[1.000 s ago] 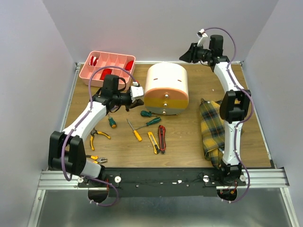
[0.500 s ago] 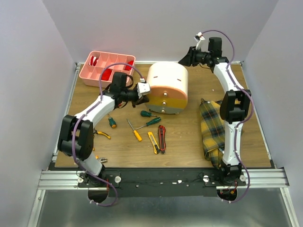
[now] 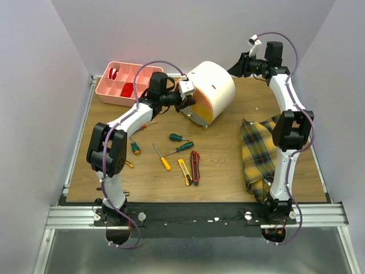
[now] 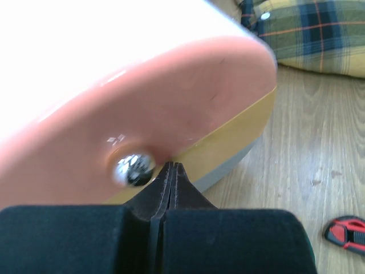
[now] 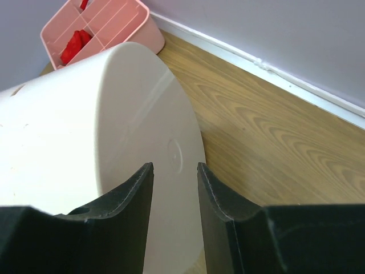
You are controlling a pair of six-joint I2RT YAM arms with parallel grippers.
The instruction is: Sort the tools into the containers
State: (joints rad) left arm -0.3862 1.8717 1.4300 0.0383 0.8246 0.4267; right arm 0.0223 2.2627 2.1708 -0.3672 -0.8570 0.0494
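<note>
Cream drawer unit, orange and yellow fronts, silver knob. Left gripper pinched together beside knob; right gripper spread behind unit. Wooden worktop, grey walls.

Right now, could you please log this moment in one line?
left gripper shut at drawer unit front | right gripper open behind unit | tools on table

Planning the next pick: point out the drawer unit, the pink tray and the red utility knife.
drawer unit (image 3: pixel 217 85), top external view, cream curved shell.
pink tray (image 3: pixel 111 94), top external view, near outer wall.
red utility knife (image 3: pixel 195 167), top external view, middle of handle.
</note>
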